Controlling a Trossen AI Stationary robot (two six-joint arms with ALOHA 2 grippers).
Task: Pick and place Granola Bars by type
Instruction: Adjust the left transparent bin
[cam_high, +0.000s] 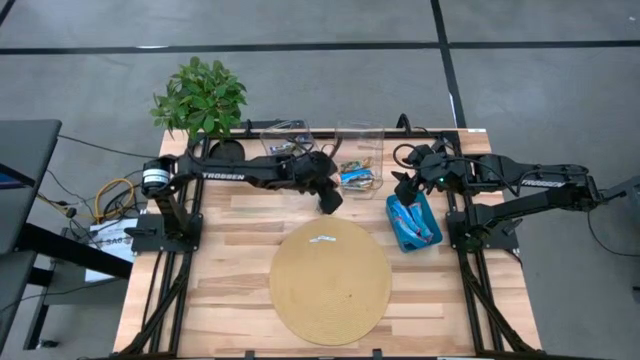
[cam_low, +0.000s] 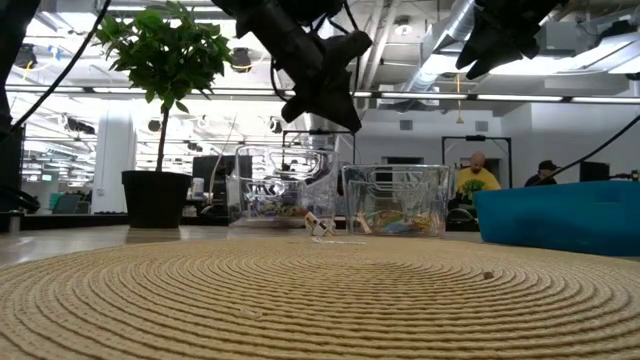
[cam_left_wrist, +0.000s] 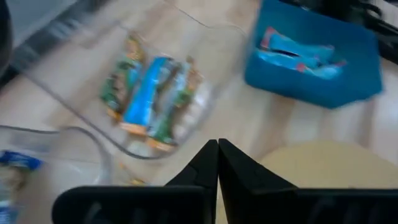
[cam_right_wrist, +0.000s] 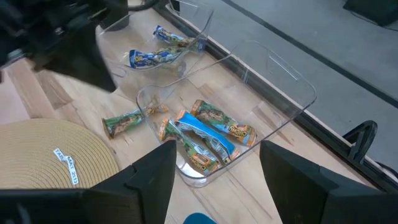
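Left gripper (cam_high: 331, 199) hangs above the desk (cam_high: 240, 235), just near of the two clear bins; its fingers (cam_left_wrist: 211, 163) are pressed together, holding nothing. It touches no bar.

Right gripper (cam_high: 404, 190) hovers over the far end of the teal tray (cam_high: 430, 215); its fingers (cam_right_wrist: 155, 171) are partly open, empty.

Granola bars:
- Right clear bin (cam_right_wrist: 273, 99): a heap of about five bars (cam_right_wrist: 208, 134), one bright blue with orange ends lying on top of green-and-brown patterned ones. Exact count uncertain where they overlap.
- Left clear bin (cam_right_wrist: 186, 37): two blue-and-white wrapped bars (cam_right_wrist: 152, 56).
- One green patterned bar (cam_right_wrist: 124, 122) lies loose on the desk, just beside the right bin and near the far edge of the round woven mat (cam_high: 330, 285).
- Teal tray: several blue bars with red ends (cam_left_wrist: 298, 53); cannot count them apart.

A small white label (cam_high: 322, 238) lies on the mat's far part. One potted plant (cam_high: 200, 100) stands at the far left corner.
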